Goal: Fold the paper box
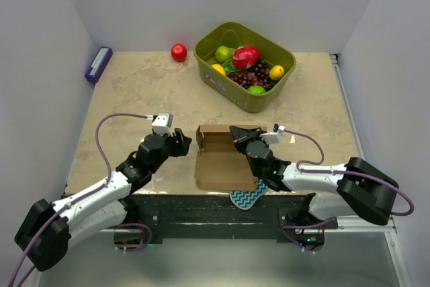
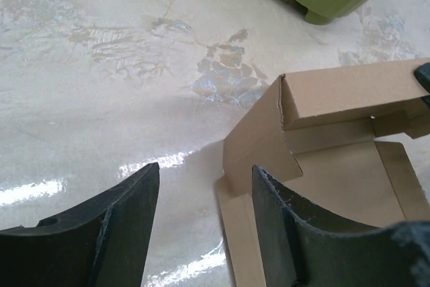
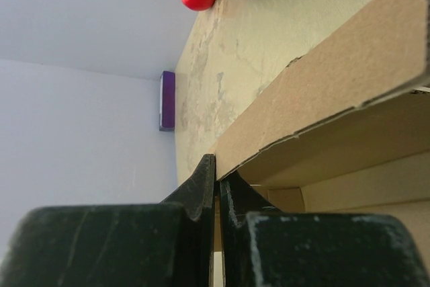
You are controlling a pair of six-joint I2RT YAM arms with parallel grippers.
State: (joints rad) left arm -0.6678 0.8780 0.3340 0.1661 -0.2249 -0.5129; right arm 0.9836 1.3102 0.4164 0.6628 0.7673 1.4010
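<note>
The plain brown paper box [image 1: 222, 156] lies at the near middle of the table, its far walls partly raised and its flat lid panel toward me. My right gripper [image 1: 238, 136] is shut on the box's far wall; in the right wrist view its fingers [image 3: 216, 178] pinch the thin cardboard edge [image 3: 322, 92]. My left gripper [image 1: 185, 141] is open just left of the box. In the left wrist view its right finger [image 2: 272, 213] is still short of the raised left flap [image 2: 259, 146], the left finger [image 2: 127, 213] over bare table.
A green basket [image 1: 245, 65] of fruit stands at the back right. A red ball [image 1: 179, 52] lies left of it. A purple block [image 1: 99, 64] lies at the far left edge. A teal zigzag sponge [image 1: 246, 197] pokes out under the box at the near edge.
</note>
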